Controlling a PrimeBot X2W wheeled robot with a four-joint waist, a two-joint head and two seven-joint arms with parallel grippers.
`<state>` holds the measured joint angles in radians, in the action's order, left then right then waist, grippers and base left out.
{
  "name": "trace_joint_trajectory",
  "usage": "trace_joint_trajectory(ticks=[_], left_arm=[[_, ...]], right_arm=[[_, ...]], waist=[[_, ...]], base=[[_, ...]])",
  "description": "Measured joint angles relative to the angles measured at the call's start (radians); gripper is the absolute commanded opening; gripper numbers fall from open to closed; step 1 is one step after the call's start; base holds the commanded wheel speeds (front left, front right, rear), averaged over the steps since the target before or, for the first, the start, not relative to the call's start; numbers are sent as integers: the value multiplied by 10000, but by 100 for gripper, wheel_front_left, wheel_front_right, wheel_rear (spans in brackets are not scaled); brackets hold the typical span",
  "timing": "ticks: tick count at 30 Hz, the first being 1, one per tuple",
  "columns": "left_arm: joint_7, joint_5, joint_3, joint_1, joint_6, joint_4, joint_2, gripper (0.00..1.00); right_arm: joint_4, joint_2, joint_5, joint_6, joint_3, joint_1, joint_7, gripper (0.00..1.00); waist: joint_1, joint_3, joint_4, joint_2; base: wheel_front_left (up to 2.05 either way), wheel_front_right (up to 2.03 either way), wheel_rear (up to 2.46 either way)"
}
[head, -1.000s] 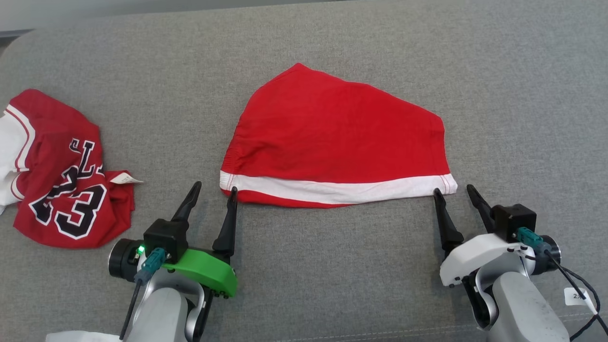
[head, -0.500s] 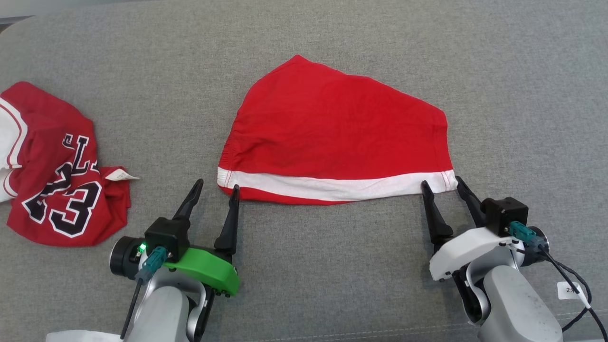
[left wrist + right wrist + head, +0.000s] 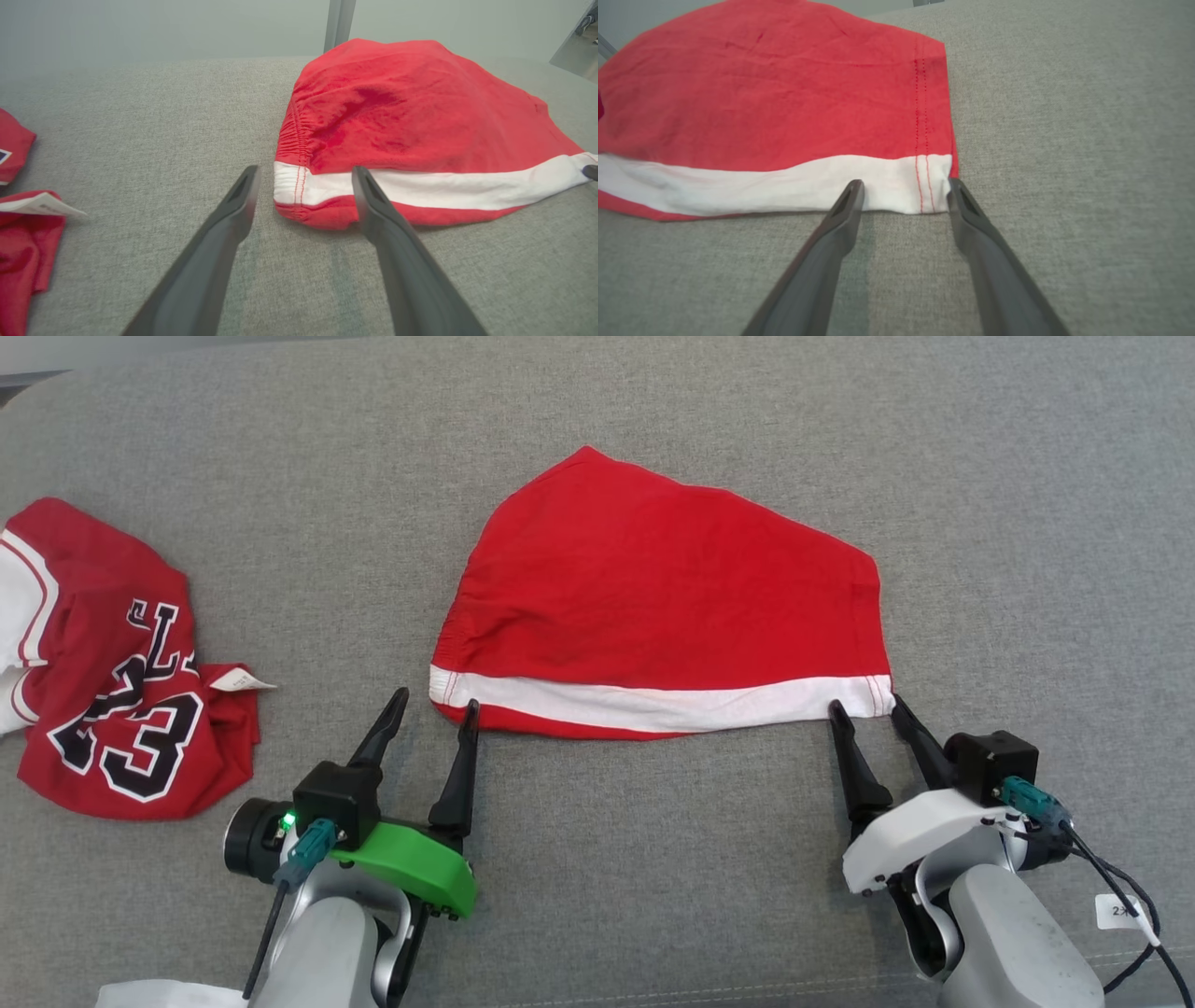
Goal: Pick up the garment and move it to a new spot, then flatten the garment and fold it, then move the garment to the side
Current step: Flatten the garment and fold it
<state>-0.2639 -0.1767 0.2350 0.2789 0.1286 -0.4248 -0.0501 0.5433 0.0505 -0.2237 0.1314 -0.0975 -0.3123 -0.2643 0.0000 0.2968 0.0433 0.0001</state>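
Observation:
The garment (image 3: 663, 597) is a pair of red shorts with a white stripe along its near edge, lying folded flat on the grey cushion (image 3: 653, 859). My left gripper (image 3: 434, 702) stands open at the garment's near left corner (image 3: 299, 196), with that corner between the finger lines. My right gripper (image 3: 864, 703) is open too, its fingertips straddling the white near right corner (image 3: 920, 184). One of its fingertips (image 3: 957, 186) touches the corner's edge. Neither gripper holds cloth.
A crumpled red and white jersey (image 3: 112, 681) with black numbers lies at the left, its tag (image 3: 241, 682) pointing toward my left gripper. It also shows at the left edge in the left wrist view as a jersey (image 3: 21, 233). Bare grey cushion surrounds the garment.
My right gripper has slid left and forward to the garment's near right corner, and its fingers have narrowed a little. My left gripper has edged to the right at the left corner. The camera shifted slightly.

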Motion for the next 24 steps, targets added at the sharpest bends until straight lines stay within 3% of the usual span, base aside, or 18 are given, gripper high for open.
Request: trace_joint_trajectory(ticks=[3,5,7,9,10,24], left_arm=[[0,0,31,0,0,0,0,100],[0,-2,48,0,0,0,0,100],[0,0,58,-1,0,0,0,100],[0,0,98,-1,0,-13,-2,100],[0,-21,125,-1,0,-38,0,100],[0,-594,2,437,2,-867,-73,100]], right_arm=[[29,-4,-167,0,100,-1,0,90],[23,0,-198,0,67,-1,0,83],[-13,-2,-209,0,40,-1,0,47],[-82,-2,-219,0,13,-1,2,23],[-115,-4,-238,0,6,-1,0,0],[-326,176,-109,0,-150,215,2,0]], waist=[[0,-25,21,0],[0,-48,34,0],[0,-72,37,0],[0,-80,34,0],[0,-83,30,0],[0,-48,-223,0]], base=[[0,0,0],[0,0,0],[0,0,0],[0,0,0],[0,0,0],[0,0,0]])
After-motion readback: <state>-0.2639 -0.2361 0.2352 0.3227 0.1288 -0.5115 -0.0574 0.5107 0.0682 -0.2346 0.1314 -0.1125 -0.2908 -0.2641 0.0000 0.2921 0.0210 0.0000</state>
